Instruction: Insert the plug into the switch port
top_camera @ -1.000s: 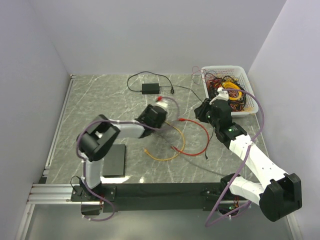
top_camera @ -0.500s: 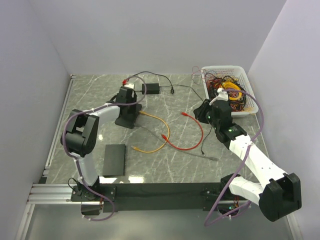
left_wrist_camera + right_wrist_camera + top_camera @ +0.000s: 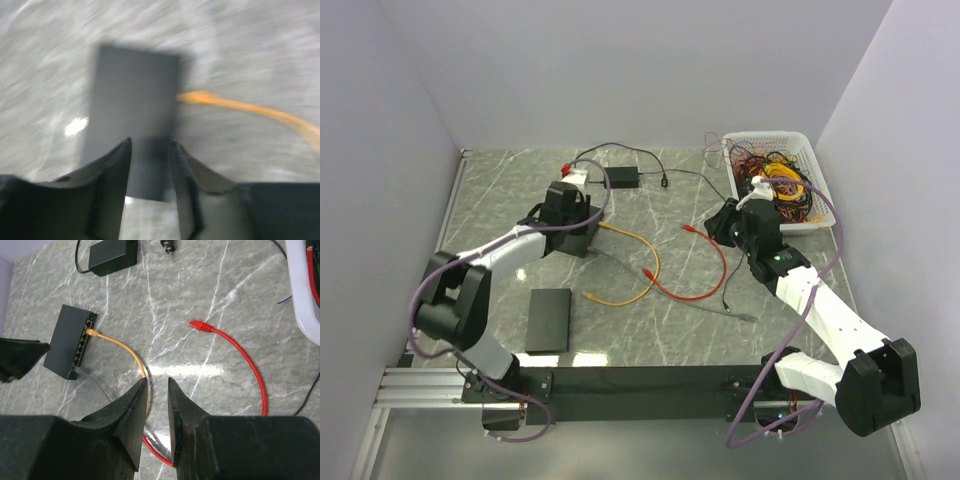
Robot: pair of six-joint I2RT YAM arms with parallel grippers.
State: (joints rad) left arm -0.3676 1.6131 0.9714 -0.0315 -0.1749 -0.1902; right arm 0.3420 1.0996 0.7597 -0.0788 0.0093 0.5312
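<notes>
The black switch (image 3: 584, 241) lies at the back left of the table. An orange cable (image 3: 642, 250) has its plug (image 3: 90, 332) seated in one of the switch's (image 3: 69, 342) ports. My left gripper (image 3: 574, 226) hovers right over the switch, open and empty. In the blurred left wrist view its gripper (image 3: 150, 148) frames the near end of the switch (image 3: 135, 110), with the orange cable (image 3: 235, 106) leaving to the right. My right gripper (image 3: 721, 224) is narrowly open and empty, above the table. Its gripper (image 3: 156, 383) hangs beside the basket, near the red cable's plug (image 3: 200, 326).
A red cable (image 3: 716, 270) and a thin grey cable (image 3: 720, 310) lie mid-table. A black power adapter (image 3: 620, 177) with its cord sits at the back. A white basket (image 3: 802, 140) of tangled cables stands back right. A flat black pad (image 3: 548, 319) lies front left.
My left gripper swung from mid-table to the back left, and the switch and orange cable now lie further left. The left arm's elbow has dropped leftward. The right arm barely moved.
</notes>
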